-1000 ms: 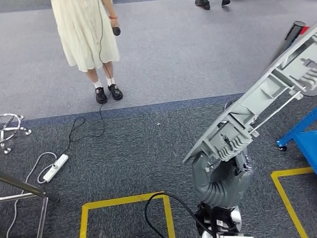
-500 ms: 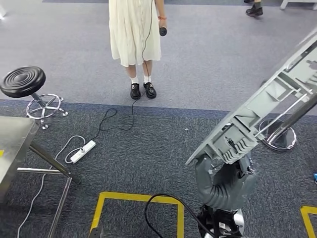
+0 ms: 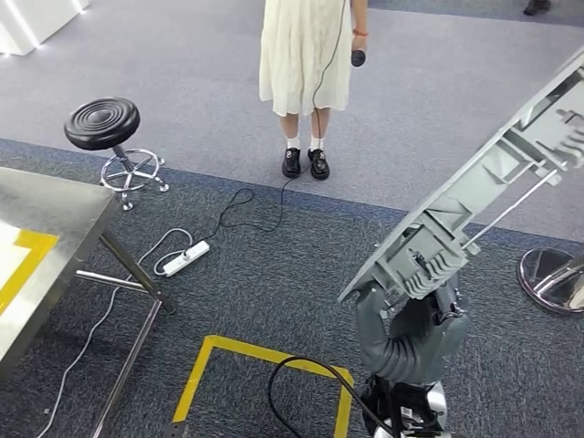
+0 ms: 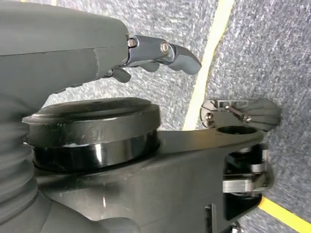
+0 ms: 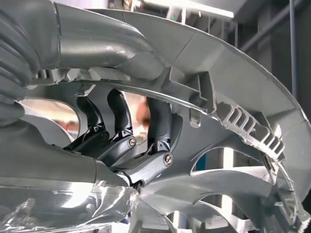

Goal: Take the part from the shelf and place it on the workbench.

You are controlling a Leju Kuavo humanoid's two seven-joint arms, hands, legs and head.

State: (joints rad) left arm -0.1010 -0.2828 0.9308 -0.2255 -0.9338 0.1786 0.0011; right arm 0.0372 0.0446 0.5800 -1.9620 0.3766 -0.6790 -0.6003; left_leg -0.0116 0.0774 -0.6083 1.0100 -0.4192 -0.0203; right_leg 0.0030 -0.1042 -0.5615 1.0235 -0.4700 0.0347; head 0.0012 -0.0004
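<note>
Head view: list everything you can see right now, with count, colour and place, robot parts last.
Part: one, grey ribbed panel, tilted, rising from the right hand toward the upper right.
Workbench: one, bare metal with yellow marking, at the left edge.
Stool: one, black round seat on a chrome base, beyond the workbench.
Power strip: one, white, on the dark carpet, white cable trailing left.
Floor tape: yellow outline, near the robot.
Chrome base: one, at the right edge.
Person: one, pale dress, black shoes, holding a dark corded device.
Right hand: grey, grips the part's lower end.
Left hand: dark fingers, holds nothing, above carpet.
</note>
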